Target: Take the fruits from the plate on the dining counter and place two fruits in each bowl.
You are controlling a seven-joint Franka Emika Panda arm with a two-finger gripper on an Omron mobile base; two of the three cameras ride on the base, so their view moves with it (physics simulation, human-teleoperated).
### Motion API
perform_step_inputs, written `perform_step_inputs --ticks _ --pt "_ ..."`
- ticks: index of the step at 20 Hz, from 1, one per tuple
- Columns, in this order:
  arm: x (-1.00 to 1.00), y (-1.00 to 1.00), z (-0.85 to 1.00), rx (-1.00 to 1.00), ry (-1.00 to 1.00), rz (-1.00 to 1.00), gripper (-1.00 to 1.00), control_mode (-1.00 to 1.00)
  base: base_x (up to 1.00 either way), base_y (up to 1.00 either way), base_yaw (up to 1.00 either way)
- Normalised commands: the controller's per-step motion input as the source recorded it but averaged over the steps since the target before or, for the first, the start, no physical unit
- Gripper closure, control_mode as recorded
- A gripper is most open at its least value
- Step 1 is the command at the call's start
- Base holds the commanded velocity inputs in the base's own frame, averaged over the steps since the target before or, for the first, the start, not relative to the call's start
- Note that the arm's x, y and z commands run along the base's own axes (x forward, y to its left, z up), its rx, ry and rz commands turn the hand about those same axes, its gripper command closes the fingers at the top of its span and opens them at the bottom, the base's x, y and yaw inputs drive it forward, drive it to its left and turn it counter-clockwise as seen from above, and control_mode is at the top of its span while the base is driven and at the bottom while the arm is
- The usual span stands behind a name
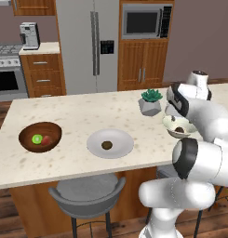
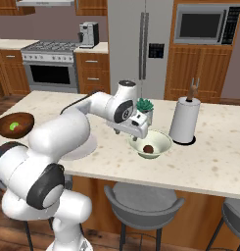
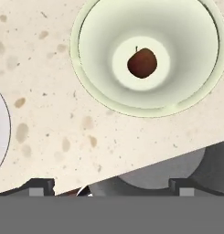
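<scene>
Hovering over cream-green bowl (image 2: 151, 144), gripper (image 2: 139, 131) spread wide, gripping nothing. Resting at bowl centre, one dark brown fruit (image 3: 142, 63). Lying on plate (image 1: 121, 137), second brown fruit (image 1: 107, 145). Sitting in wooden bowl (image 1: 27, 135), green fruit (image 1: 36, 139), red fruit (image 1: 46, 139).

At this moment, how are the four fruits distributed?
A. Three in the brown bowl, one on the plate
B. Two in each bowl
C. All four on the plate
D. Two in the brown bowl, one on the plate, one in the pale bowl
D: the green fruit and red fruit lie in the brown wooden bowl, one dark brown fruit sits on the plate, and another brown fruit rests in the pale cream-green bowl.
</scene>
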Motion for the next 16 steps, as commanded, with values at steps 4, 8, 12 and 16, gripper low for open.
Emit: perform_step_inputs --ticks 4,8,12,16 --pt "-0.45 0.86 0.02 -0.01 -0.11 0.1 -1.0 -1.0 0.0 0.0 0.0" --pt "-0.21 0.93 0.0 -0.07 -0.06 0.08 -1.0 -1.0 0.0 0.0 0.0" --pt "-0.01 0.85 0.02 -0.07 0.0 0.08 -1.0 -1.0 0.0 0.0 0.0" --pt "0.07 0.7 0.04 -0.04 0.0 0.06 -1.0 -1.0 0.0 0.0 0.0"
